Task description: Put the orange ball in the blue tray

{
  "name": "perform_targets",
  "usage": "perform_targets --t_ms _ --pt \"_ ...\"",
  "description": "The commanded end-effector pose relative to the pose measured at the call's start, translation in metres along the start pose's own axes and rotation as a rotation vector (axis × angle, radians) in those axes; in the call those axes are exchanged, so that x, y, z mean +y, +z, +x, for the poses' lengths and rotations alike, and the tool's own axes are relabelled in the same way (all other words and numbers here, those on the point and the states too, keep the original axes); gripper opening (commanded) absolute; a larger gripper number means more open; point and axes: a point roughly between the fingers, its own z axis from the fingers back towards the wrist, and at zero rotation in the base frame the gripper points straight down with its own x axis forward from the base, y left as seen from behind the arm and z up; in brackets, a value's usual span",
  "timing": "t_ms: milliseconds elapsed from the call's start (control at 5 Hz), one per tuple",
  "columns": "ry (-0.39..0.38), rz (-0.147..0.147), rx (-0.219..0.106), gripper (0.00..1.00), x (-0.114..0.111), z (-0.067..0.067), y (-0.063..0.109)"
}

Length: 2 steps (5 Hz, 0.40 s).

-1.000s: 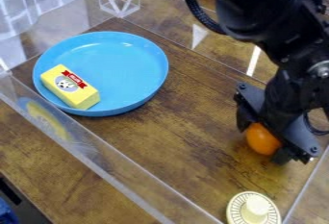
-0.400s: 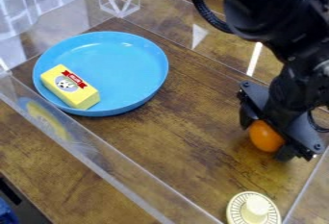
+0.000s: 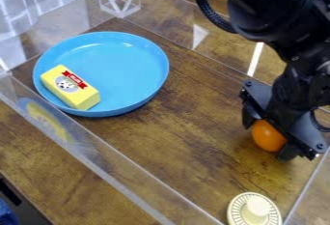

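The work surface is a dark brown wooden tabletop [image 3: 194,123] with visible grain, fenced by clear acrylic walls [image 3: 77,137] whose edges catch the light; one panel runs diagonally across the lower left, others stand along the far side at the top. Beyond the enclosure a whitish patterned backdrop shows at the upper left and a dark sliver at the bottom left corner.

The black robot arm [image 3: 264,16] comes in from the upper right and bends down to the gripper [image 3: 268,132], which sits low over the wood at the right side of the view. Its black fingers [image 3: 252,108] stand apart, one on either side of the orange ball [image 3: 267,137]. The ball rests on the tabletop directly between them, partly covered by the gripper body above it; whether the fingers actually touch the ball cannot be told from this view.

Well to the left of the gripper and somewhat farther back lies the blue tray [image 3: 129,60], a round shallow dish flat on the wood. Inside it, toward its near left rim, lies a yellow rectangular block with a red label [image 3: 68,87]. Below the gripper, at the bottom edge, sits a small cream round disc [image 3: 256,210], partly cut off.
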Motion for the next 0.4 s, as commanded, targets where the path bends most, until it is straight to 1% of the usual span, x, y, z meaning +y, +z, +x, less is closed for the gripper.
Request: perform_targets --t_ms 0,200 --pt "0.006 0.007 -0.002 0.0 0.0046 0.0011 0.0024" --pt "0.005 0.011 0.004 0.0 0.0062 0.0006 0.0017"
